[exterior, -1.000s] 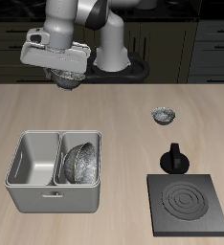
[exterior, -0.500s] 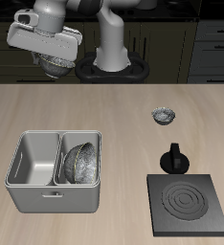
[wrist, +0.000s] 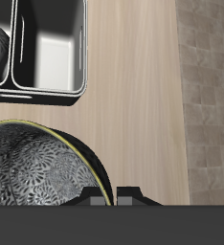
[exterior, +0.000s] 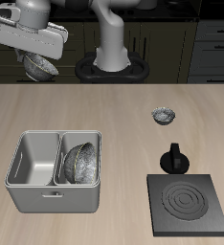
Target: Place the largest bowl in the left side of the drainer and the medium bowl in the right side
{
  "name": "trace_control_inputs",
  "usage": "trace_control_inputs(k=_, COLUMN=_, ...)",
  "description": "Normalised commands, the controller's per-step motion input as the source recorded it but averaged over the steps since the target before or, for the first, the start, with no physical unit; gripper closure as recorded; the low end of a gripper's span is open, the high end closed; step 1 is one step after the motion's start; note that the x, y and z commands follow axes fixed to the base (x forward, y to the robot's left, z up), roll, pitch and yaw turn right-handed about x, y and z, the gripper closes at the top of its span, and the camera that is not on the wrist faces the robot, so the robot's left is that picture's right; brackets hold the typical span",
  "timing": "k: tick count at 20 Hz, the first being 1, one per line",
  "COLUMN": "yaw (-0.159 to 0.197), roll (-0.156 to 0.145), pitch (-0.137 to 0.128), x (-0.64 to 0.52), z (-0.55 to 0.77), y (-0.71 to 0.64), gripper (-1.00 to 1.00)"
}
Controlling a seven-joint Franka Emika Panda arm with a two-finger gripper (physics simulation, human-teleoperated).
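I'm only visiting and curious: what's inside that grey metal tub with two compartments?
In the drainer, one compartment holds a speckled metal bowl leaning on its side. The other compartment shows only bare walls and floor. What lies under the bowl is covered by it. Another bowl hangs in the gripper.

Brushed metal drainer (exterior: 33, 189), matt wood table (exterior: 123, 115)

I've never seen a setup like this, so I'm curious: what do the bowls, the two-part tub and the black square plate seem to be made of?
The bowl in the gripper and the bowl in the drainer look like shiny speckled grey metal. The drainer seems to be brushed grey metal, with pale glints on its walls. The stove plate looks matte black, perhaps cast iron, with ring grooves. It is a render, so these are guesses.
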Motion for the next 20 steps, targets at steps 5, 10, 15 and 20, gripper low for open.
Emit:
trace_control_inputs(k=5, yaw=-0.024, roll=-0.024, pitch=0.018, x=0.31, z=0.15, y=-0.28, gripper=1.0)
trace_control_inputs(k=10, yaw=-0.045, roll=-0.069, pitch=0.005, x=0.27, z=0.12, y=-0.2, gripper=1.0)
trace_control_inputs(k=15, yaw=0.012, roll=-0.003, pitch=-0.014, x=0.21, z=0.17, y=0.15, gripper=1.0)
trace_control_inputs(k=20, yaw=-0.009, roll=-0.039, pitch=-0.001, x=0.24, z=0.13, y=-0.01, gripper=1.0)
